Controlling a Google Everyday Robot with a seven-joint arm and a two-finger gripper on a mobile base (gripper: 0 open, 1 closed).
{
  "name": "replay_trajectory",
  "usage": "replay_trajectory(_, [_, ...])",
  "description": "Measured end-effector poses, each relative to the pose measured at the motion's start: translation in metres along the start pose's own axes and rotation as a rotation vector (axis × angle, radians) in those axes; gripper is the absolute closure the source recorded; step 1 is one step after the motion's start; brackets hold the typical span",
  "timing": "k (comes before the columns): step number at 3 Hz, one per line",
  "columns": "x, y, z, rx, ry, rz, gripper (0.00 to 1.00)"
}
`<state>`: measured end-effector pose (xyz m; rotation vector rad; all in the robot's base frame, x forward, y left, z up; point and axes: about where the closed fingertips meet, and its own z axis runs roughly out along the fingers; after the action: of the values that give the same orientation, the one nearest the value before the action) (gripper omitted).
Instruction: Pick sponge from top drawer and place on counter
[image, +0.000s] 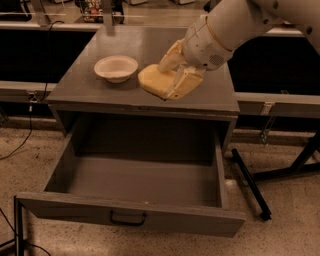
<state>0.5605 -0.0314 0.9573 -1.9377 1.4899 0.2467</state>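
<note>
Jaws of the cream-yellow two-finger gripper (175, 74) are clenched on the pale yellow soft foam sponge (154, 80), at the end of the white arm (235, 25) reaching in from the upper right. The sponge juts left of the jaws, long axis roughly left-right, over the middle of the flat matte grey counter (85, 92), just beside the cream round bowl (116, 68); contact with the counter cannot be told. Judgement: what remains is a short move straight down, then release. The wide grey metal top drawer (130, 216) stands pulled out below.
</note>
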Motion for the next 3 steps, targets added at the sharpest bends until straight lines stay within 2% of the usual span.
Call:
replay_trajectory(1, [-0.001,0.000,0.001,0.001,-0.003,-0.002,1.00])
replay_trajectory(2, [0.017,-0.003,0.000,0.042,0.021,0.049,1.00])
replay_trajectory(3, [0.055,-0.009,0.000,0.136,-0.003,0.122,1.00])
